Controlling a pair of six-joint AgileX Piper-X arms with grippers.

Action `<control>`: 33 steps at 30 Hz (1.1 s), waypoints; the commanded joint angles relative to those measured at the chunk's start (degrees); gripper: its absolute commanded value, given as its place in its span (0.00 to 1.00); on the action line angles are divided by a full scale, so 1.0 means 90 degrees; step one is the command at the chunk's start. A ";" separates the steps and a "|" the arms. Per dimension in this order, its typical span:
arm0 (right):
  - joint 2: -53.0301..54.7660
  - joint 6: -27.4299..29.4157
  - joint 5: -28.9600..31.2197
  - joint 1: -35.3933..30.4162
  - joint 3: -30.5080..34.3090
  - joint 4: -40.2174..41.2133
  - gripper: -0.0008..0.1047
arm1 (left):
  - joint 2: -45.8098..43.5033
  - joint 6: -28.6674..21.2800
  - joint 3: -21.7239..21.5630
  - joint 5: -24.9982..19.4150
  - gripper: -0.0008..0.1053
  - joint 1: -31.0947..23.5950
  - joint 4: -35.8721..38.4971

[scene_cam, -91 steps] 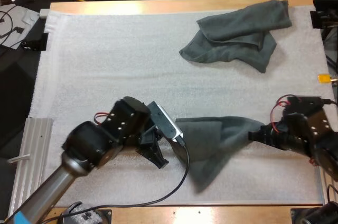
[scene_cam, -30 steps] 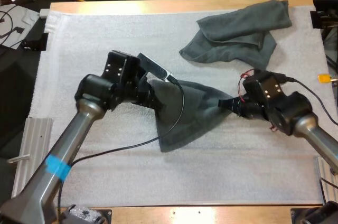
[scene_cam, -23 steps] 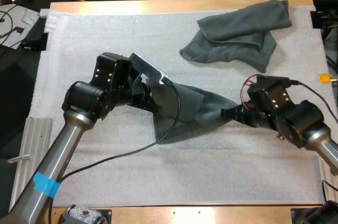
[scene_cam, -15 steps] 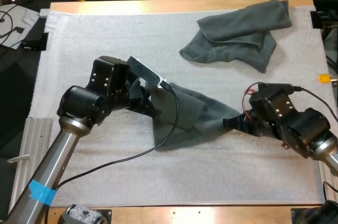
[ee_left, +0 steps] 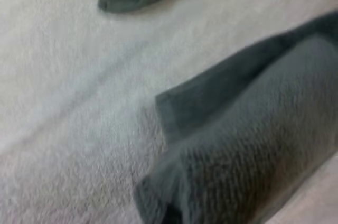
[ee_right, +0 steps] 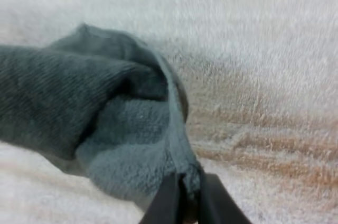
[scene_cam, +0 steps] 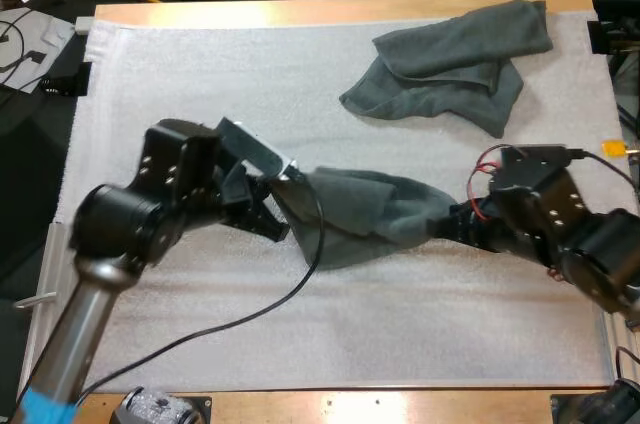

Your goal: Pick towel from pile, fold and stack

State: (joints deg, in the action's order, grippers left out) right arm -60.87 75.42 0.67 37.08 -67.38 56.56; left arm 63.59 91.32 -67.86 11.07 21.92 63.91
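Sideways: towel (scene_cam: 370,214) long axis runs left claw (scene_cam: 285,206) to right claw (scene_cam: 450,226).

1. The left gripper (scene_cam: 283,206) is reaching in from the lower left and gripping the left end of a dark grey-green towel (scene_cam: 365,214) near the middle of the frame.
2. The right gripper (scene_cam: 450,226) is coming in from the right edge and pinching that towel's right end.
3. The towel is stretching between the two grippers and sagging onto the white mat (scene_cam: 200,94).
4. A crumpled towel (scene_cam: 450,64) is lying at the upper right, well apart.
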 commanded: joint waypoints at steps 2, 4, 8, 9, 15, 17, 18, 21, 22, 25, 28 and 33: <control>0.0348 0.0121 -0.0057 -0.0050 -0.0384 0.0676 0.01 | -0.0601 0.0266 -0.0221 0.0146 0.01 0.0073 0.0584; 0.0443 0.0140 -0.0171 -0.0015 -0.0509 0.0950 0.01 | -0.0791 0.0354 -0.0268 0.0179 0.01 0.0206 0.0809; 0.0631 0.0141 -0.0399 0.0228 -0.0698 0.1452 0.01 | -0.1116 0.0537 -0.0280 0.0116 0.01 0.0741 0.1179; 0.0656 0.0126 -0.0411 0.0350 -0.0736 0.1563 0.01 | -0.1167 0.0599 -0.0286 0.0043 0.01 0.0900 0.1272; 0.0783 -0.0094 -0.0232 0.0866 -0.0790 0.1866 0.01 | -0.1287 0.0802 -0.0274 -0.0234 0.01 0.1410 0.1547; 0.0847 -0.0376 -0.0113 0.1225 -0.0786 0.1980 0.01 | -0.1377 0.0898 -0.0267 -0.0197 0.01 0.1557 0.1690; 0.0883 -0.0522 -0.0121 0.1384 -0.0794 0.2039 0.01 | -0.1421 0.0933 -0.0270 -0.0197 0.01 0.1621 0.1775; 0.0939 -0.0873 -0.0162 0.1720 -0.0802 0.2232 0.01 | -0.1480 0.0994 -0.0285 -0.0360 0.01 0.1815 0.1971; 0.0934 -0.0941 -0.0147 0.1774 -0.0805 0.2286 0.01 | -0.1475 0.0978 -0.0285 -0.0459 0.01 0.1837 0.2015; 0.0833 -0.0949 0.0036 0.1855 -0.0794 0.2403 0.01 | -0.1416 0.0888 -0.0271 -0.0805 0.01 0.1856 0.2055; 0.0491 -0.0759 0.0307 0.1833 -0.0748 0.2397 0.01 | -0.1272 0.0702 -0.0137 -0.1087 0.01 0.1811 0.1927; -0.0284 -0.0366 0.1141 0.1797 -0.0522 0.2039 0.01 | -0.1005 0.0534 0.0476 -0.1377 0.01 0.1727 0.1078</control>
State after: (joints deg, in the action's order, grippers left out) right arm -60.04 69.88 5.79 53.52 -73.13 76.29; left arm 53.01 96.86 -66.46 0.81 38.01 78.67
